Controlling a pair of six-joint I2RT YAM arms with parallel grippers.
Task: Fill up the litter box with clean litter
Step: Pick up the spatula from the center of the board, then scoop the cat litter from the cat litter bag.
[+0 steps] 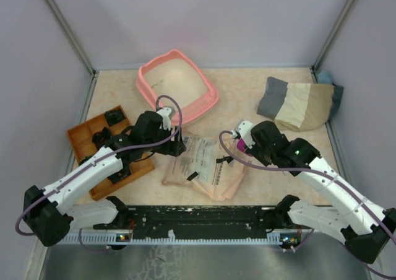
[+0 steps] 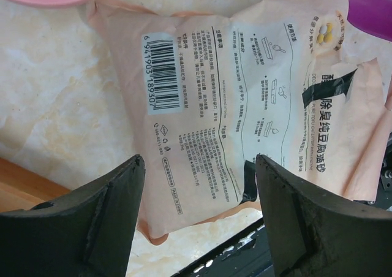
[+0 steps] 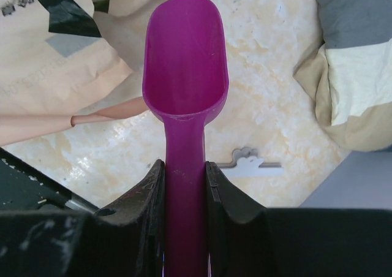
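Your left hand [image 2: 199,219] hangs wide open and empty over the flat bag [image 2: 245,105], your right hand [image 3: 185,179] clamps the scoop [image 3: 185,62] handle beside it, and the litter box [image 1: 176,82] sits just beyond the bag, closer to your left hand.

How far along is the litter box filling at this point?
Early. Done: the right gripper is shut on the magenta scoop, bowl empty. In hand: the left gripper hangs open over the printed litter bag lying flat. Left: scooping and pouring; no litter shows in the litter box.
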